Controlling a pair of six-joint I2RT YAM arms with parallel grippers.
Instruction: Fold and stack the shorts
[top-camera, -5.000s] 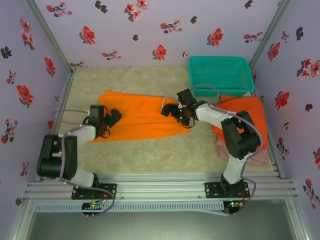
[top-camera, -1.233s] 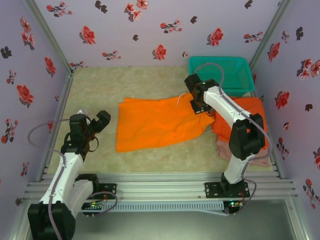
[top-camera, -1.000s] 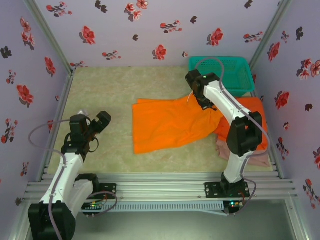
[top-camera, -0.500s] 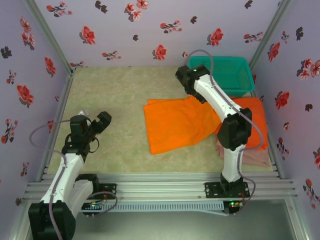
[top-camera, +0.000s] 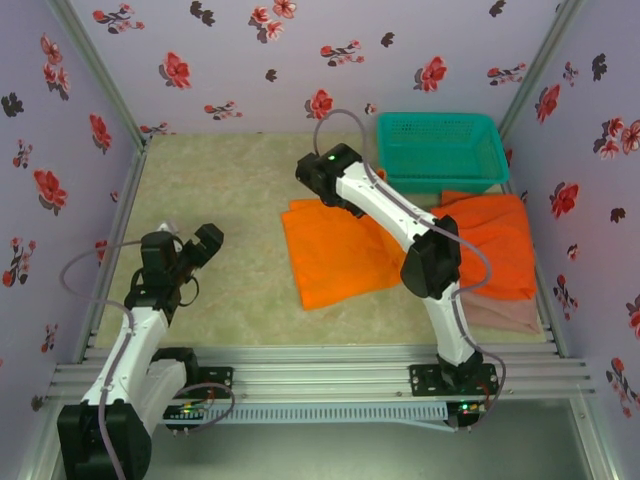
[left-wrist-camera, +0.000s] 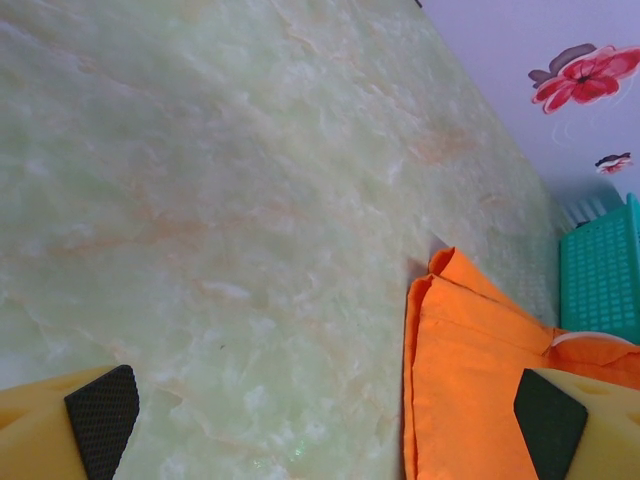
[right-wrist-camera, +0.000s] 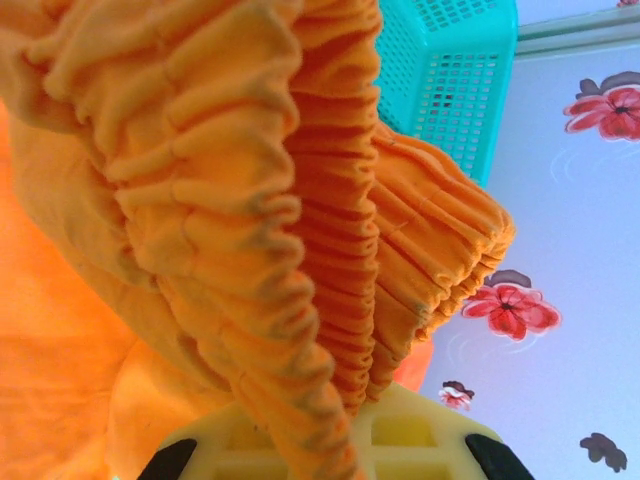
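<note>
Presently: right arm (top-camera: 385, 205) stretched to frame centre, right gripper (top-camera: 310, 185) pinching waistband of bright orange cloth shorts (top-camera: 340, 255); left gripper (top-camera: 203, 243) spread, lower left over pale green marbled table (top-camera: 230, 180); lilac floral walls (top-camera: 230, 60).

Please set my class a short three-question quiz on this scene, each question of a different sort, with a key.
1. True or false: the left gripper is shut.
2. The right gripper holds: A pink shorts, B orange shorts, C nothing.
3. Fill in: the basket stands at the table's far ____ corner.
Key: 1 false; 2 B; 3 right.
</note>
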